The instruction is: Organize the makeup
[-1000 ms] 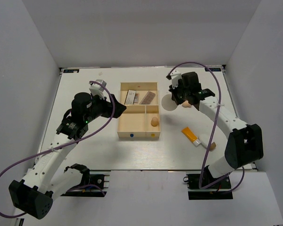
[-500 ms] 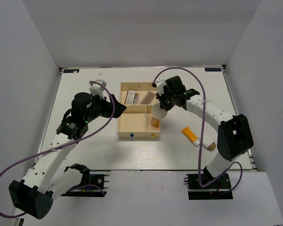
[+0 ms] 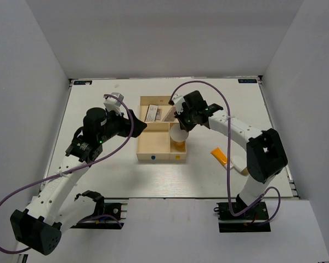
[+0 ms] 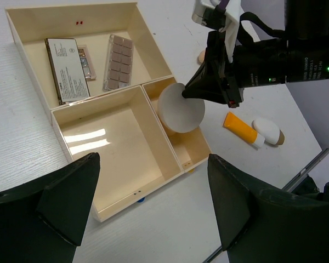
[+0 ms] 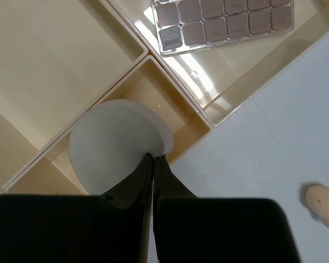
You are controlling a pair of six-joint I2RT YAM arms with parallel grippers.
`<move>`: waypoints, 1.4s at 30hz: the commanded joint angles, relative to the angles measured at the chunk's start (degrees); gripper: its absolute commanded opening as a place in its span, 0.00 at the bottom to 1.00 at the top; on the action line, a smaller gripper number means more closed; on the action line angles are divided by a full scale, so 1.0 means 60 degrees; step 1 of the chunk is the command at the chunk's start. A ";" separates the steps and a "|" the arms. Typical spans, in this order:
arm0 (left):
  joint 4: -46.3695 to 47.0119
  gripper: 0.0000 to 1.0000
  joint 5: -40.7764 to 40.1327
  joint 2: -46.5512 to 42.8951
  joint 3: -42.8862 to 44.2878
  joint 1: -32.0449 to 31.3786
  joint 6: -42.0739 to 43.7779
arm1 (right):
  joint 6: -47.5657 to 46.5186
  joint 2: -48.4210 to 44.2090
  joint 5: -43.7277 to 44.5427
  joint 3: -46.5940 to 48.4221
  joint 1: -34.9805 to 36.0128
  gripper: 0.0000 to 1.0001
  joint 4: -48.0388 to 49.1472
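Top view: right jaws hold pad (image 3: 178, 134) over tray (image 3: 145, 155), frame centre, above small lower-right compartment, likely for release there.
Left wrist view: left jaws wide apart, empty, parked clear; tube (image 4: 240, 127), bottle (image 4: 267, 131) on bench (image 4: 11, 137), right.
Right wrist view: right jaws pinched tight on pad's rim.

**Pad carried over the tray**

The right gripper (image 3: 181, 125), pinching the cream round pad (image 3: 178, 134) by its edge, now hangs over the tray's (image 3: 138, 143) small near-right compartment. A second ago both were beyond the tray's right side. The pad now hides most of the peach sponge (image 3: 180, 145) lying there.
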 commanded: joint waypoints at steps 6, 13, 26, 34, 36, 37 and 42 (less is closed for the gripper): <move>0.0107 0.89 -0.0039 -0.0123 -0.0004 -0.0037 0.0031 | -0.0073 0.0476 0.0501 0.0500 0.0333 0.17 -0.0151; 0.0107 0.89 -0.0039 -0.0123 -0.0004 -0.0037 0.0032 | -0.0146 0.0433 0.0941 0.0442 0.0391 0.36 -0.0108; 0.0093 0.89 -0.0069 -0.0079 -0.0004 -0.0037 0.0061 | -0.0395 0.0170 0.1366 0.0310 0.0552 0.48 0.0024; 0.0107 0.89 -0.0054 -0.0035 -0.0004 -0.0037 0.0046 | -0.0556 -0.0212 0.1146 0.0119 0.0596 0.50 0.0156; 0.0093 0.89 -0.0069 -0.0035 -0.0004 -0.0037 0.0061 | -0.0658 -0.0139 0.1190 0.0061 0.0684 0.50 0.0156; 0.0092 0.89 -0.0083 -0.0035 -0.0004 -0.0037 0.0061 | -0.0688 -0.0037 0.1205 0.0046 0.0713 0.50 0.0156; 0.0078 0.89 -0.0069 -0.0079 -0.0004 -0.0037 0.0046 | -0.0908 0.0198 0.1439 -0.0013 0.1035 0.51 0.0156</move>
